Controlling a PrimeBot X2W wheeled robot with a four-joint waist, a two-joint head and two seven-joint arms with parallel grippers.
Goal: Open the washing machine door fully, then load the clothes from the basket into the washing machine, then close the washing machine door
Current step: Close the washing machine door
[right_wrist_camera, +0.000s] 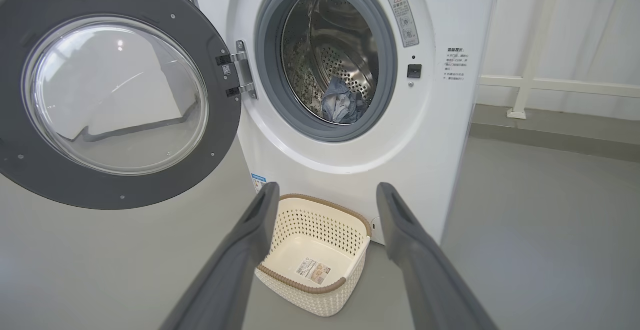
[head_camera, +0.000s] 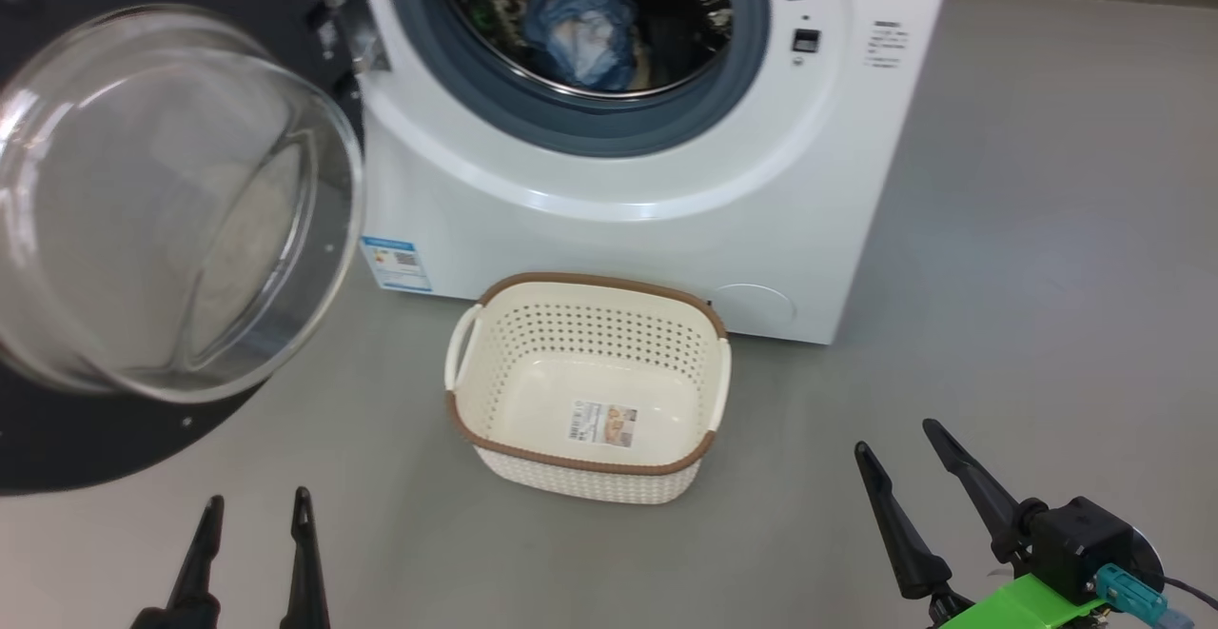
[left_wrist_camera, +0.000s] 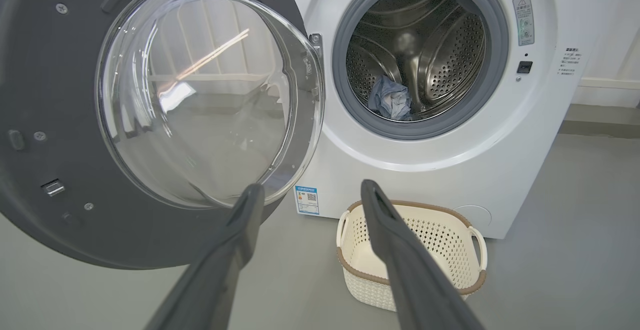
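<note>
Clothes (head_camera: 580, 29) — one crumpled light-blue bundle — are seen lying low in the perforated steel drum (left_wrist_camera: 435, 45) of the single washing machine (head_camera: 647, 229), well ahead of and above both end effectors. One basket (head_camera: 590, 288), a rounded rectangle of cream-white perforated plastic with a brown woven-look rim and two white side handles (head_camera: 463, 339), is set on the grey floor (head_camera: 999, 277) just in front of the machine. It lies ahead of the left end effector (head_camera: 260, 498) toward its right, and ahead of the right end effector (head_camera: 895, 437) toward its left. One paper label (head_camera: 602, 422) is seen on its bare bottom.

One washing machine door (head_camera: 171, 201) is swung wide on its metal hinge (right_wrist_camera: 242, 75), ahead of and above the left end effector. Its bulging clear glass bowl is framed by a wide dark rim. The round opening is ringed by a grey rubber seal (head_camera: 571, 129).

On each of the two end effectors, the two long dark fingers are held spread apart, clear of every object. Open floor is left between the fingertips and the basket, and a broad smooth stretch is seen to the right of the right end effector — the door's lower edge is the edge nearest the left one.
</note>
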